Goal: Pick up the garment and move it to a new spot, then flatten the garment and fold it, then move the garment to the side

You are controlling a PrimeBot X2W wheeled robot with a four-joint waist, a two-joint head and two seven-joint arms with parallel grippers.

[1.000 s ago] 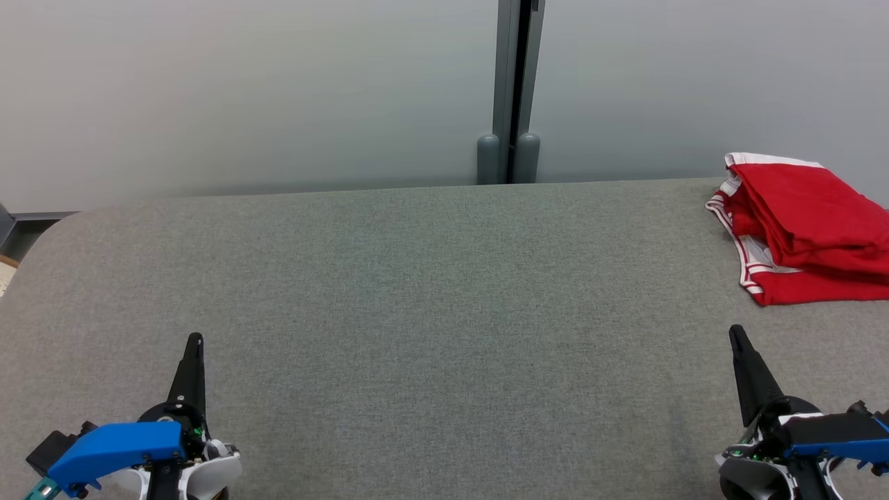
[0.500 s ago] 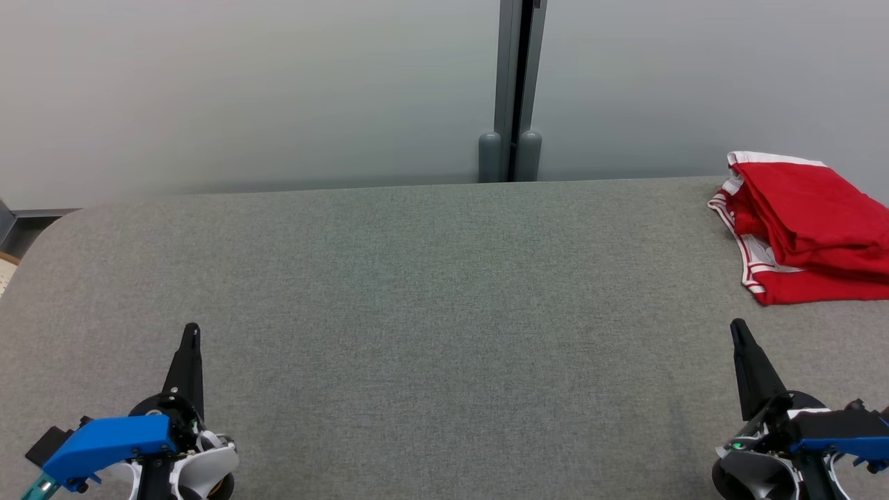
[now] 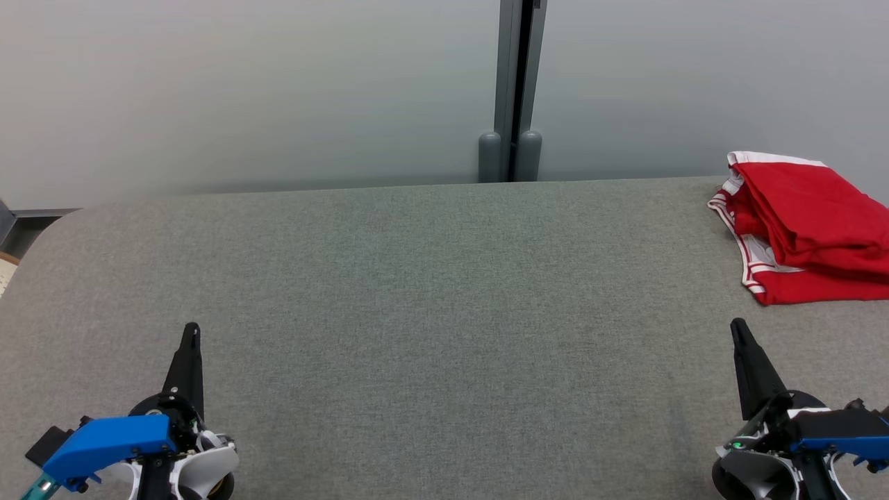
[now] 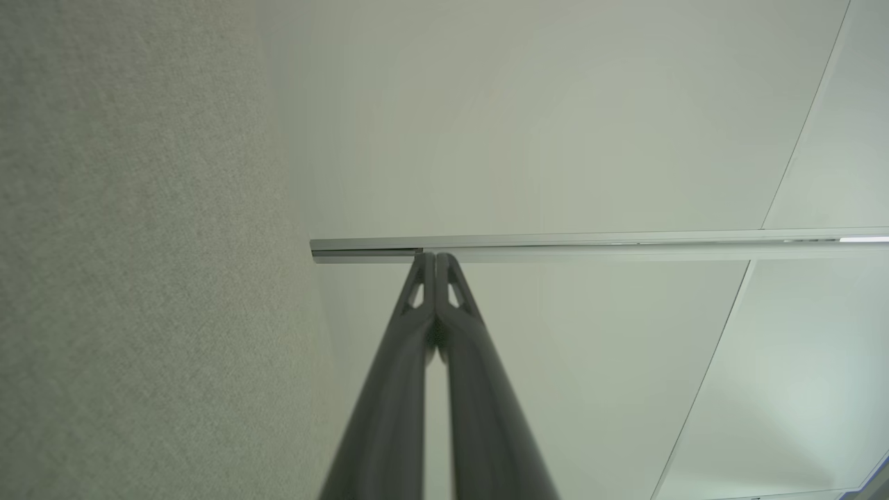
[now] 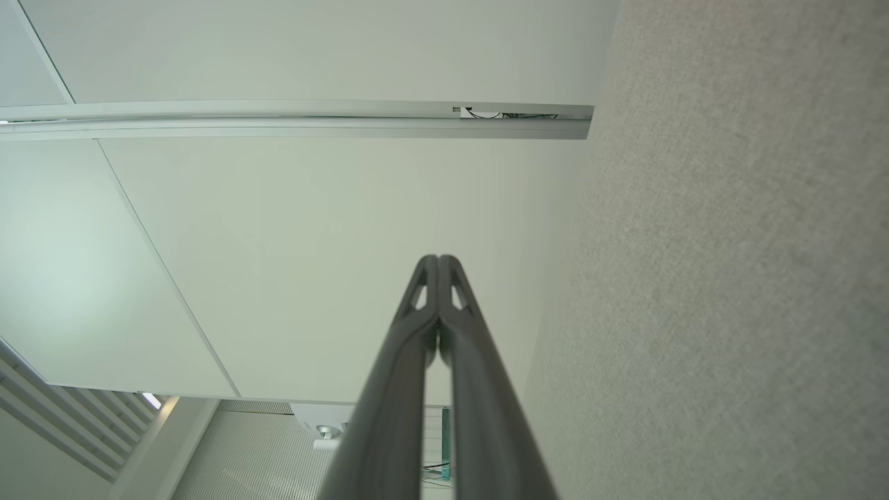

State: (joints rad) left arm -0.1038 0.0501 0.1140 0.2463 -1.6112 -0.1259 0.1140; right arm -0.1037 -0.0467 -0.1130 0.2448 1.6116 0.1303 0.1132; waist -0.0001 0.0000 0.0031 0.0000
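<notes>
The garment (image 3: 809, 226), red with white striped trim, lies folded in a bundle at the far right of the grey felt table (image 3: 430, 292), partly cut off by the picture's right edge. My left gripper (image 3: 191, 328) rests at the lower left, shut and empty, fingers pointing up the view. At the lower right my right gripper (image 3: 737, 325) is shut and empty too, a short way in front of the garment without touching it. Both wrist views show the fingertips pressed together, the left gripper (image 4: 435, 257) and the right gripper (image 5: 438, 258) aimed at the pale wall.
A pale partition wall (image 3: 243, 90) stands behind the table, with a grey vertical post (image 3: 512, 90) at the middle of the back edge. The table's rounded left corner (image 3: 52, 232) drops off to a floor area at the far left.
Both grippers slid slightly up the view a second ago and have since held still. The garment has not moved.
</notes>
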